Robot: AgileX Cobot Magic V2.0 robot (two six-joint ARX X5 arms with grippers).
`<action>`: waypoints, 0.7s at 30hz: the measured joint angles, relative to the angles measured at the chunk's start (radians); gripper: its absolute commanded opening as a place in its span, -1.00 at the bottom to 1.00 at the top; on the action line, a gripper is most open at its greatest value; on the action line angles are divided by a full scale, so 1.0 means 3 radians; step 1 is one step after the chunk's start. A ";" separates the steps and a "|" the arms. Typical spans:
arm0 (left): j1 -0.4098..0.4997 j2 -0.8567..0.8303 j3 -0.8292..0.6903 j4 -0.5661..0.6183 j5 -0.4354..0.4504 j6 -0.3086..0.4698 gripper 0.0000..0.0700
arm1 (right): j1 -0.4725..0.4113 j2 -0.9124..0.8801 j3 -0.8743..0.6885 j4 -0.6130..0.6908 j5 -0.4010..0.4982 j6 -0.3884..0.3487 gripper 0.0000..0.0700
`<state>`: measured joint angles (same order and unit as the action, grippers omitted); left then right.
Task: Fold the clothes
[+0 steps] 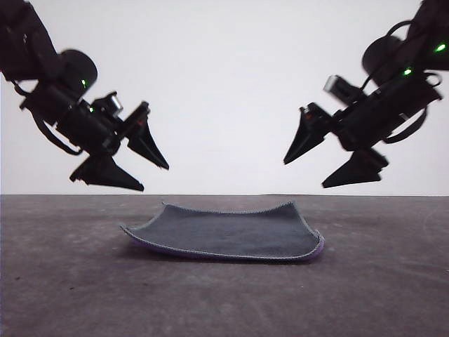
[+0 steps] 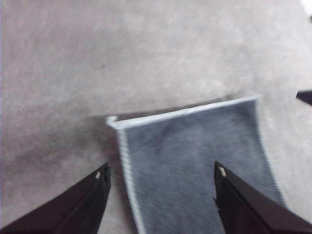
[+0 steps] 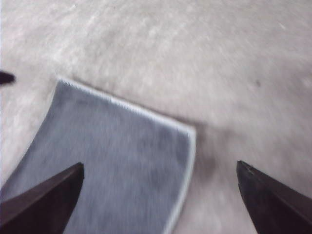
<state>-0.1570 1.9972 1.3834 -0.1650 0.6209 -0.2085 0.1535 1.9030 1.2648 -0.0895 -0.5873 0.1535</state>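
Observation:
The clothes (image 1: pixel 231 234) are one small square cloth lying on the table, dark grey face up, with a purple underside showing at its front edge and light stitched edging. Its corners curl up slightly. My left gripper (image 1: pixel 156 177) hangs open above and to the left of it, nothing between its fingers. My right gripper (image 1: pixel 304 173) hangs open above and to the right, also holding nothing. In the left wrist view the cloth (image 2: pixel 195 161) lies below the spread fingers (image 2: pixel 83 204). The right wrist view has the cloth (image 3: pixel 117 161) under its open fingers (image 3: pixel 44 202).
The grey table (image 1: pixel 70 295) stretches around the cloth on all sides. A plain white wall stands behind it.

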 measured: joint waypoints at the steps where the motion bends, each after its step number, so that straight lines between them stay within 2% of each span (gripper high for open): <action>1: -0.0003 0.0041 0.0031 0.0005 -0.0001 0.0006 0.16 | 0.0008 0.0066 0.0053 -0.0001 -0.0016 0.0017 0.77; 6: -0.0018 0.0206 0.0144 -0.0008 -0.0033 0.0019 0.16 | 0.0022 0.0291 0.0214 -0.0023 -0.0045 0.0065 0.77; 11: -0.0030 0.0243 0.0186 0.0036 -0.0235 0.0022 0.16 | 0.0022 0.0350 0.0234 -0.0014 -0.0042 0.0076 0.75; 21: -0.0111 0.0259 0.0186 0.0090 -0.0431 0.0047 0.13 | 0.0044 0.0455 0.0253 0.0026 -0.0042 0.0118 0.72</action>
<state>-0.1902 2.0748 1.4391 -0.1379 0.4915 -0.1943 0.1667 2.0394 1.3407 -0.0815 -0.5999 0.1889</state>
